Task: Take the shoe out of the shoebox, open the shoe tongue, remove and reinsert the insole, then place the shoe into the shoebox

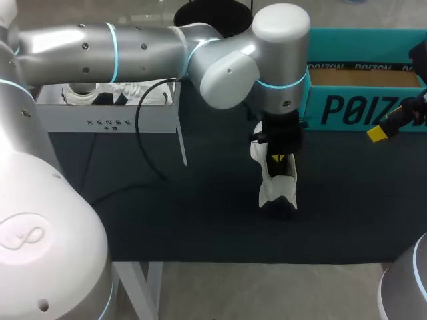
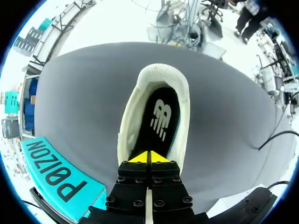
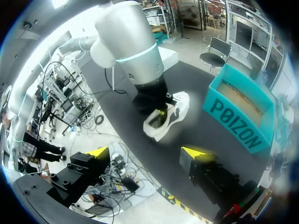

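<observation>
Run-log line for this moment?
left gripper: shut, tips in white shoe over black insole | shoe: on table, outside teal shoebox | right gripper: open, empty

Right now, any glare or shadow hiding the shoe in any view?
Head view: strong glare on the left arm, which also covers the front of the shoe. Left wrist view: even light, no glare; the dark insole shows plainly ahead of the left claw. Right wrist view: the shoe is well lit, but the left arm hides part of it.
</observation>
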Controlling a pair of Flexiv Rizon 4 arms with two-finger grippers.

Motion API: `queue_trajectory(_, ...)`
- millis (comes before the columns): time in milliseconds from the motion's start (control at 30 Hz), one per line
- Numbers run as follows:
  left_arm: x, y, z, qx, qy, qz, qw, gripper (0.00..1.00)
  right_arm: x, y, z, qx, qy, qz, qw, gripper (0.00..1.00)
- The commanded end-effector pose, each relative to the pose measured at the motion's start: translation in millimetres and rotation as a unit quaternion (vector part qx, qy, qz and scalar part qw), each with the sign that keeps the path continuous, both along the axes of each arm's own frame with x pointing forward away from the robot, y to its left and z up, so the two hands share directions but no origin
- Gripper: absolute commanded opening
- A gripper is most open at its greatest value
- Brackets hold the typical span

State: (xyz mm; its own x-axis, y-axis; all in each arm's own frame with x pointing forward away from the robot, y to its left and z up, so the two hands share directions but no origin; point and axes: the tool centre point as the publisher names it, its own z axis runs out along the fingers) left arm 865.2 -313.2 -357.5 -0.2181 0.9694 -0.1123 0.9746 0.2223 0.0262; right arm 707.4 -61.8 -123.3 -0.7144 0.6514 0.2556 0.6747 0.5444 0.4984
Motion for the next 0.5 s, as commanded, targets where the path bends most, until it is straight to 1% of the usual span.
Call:
queue_trajectory(33, -2.3, 0, -1, -0.005, -0.005, 0.002, 1.000, 0.00, 2.6, 1, 0, -0.001, 0.002, 0.001, 1.000, 1.00)
queue_trajectory(67, -3.0, 0, -1, -0.005, -0.005, 0.001, 1.000, 0.07, 2.6, 1, 0, -0.001, 0.002, 0.001, 1.000, 1.00)
queue_trajectory(100, -4.4, 0, -1, -0.007, -0.005, 0.000, 1.000, 0.29, 2.6, 1, 0, -0.001, 0.002, 0.001, 1.000, 1.00)
queue_trajectory(133, -5.8, 0, 0, -0.007, -0.005, 0.000, 1.000, 0.43, 2.6, 1, 0, -0.001, 0.002, 0.001, 1.000, 1.00)
queue_trajectory(167, -7.2, 1, -1, -0.008, -0.005, 0.000, 1.000, 0.49, 2.6, 1, 0, -0.001, 0.002, 0.001, 1.000, 1.00)
queue_trajectory(233, -9.6, 2, -2, -0.008, -0.004, -0.001, 1.000, 0.82, 2.6, 1, 0, -0.001, 0.002, 0.001, 1.000, 1.00)
queue_trajectory(267, -10.3, 3, -3, -0.007, -0.004, 0.000, 1.000, 0.92, 2.6, 1, 0, -0.001, 0.002, 0.001, 1.000, 1.00)
queue_trajectory(333, -12.6, 5, -4, -0.008, -0.004, 0.003, 1.000, 1.00, 2.6, 1, 0, -0.001, 0.002, 0.001, 1.000, 1.00)
queue_trajectory(500, -14.3, 10, -10, -0.011, -0.001, 0.008, 1.000, 1.00, 2.6, 1, 0, -0.001, 0.002, 0.001, 1.000, 1.00)
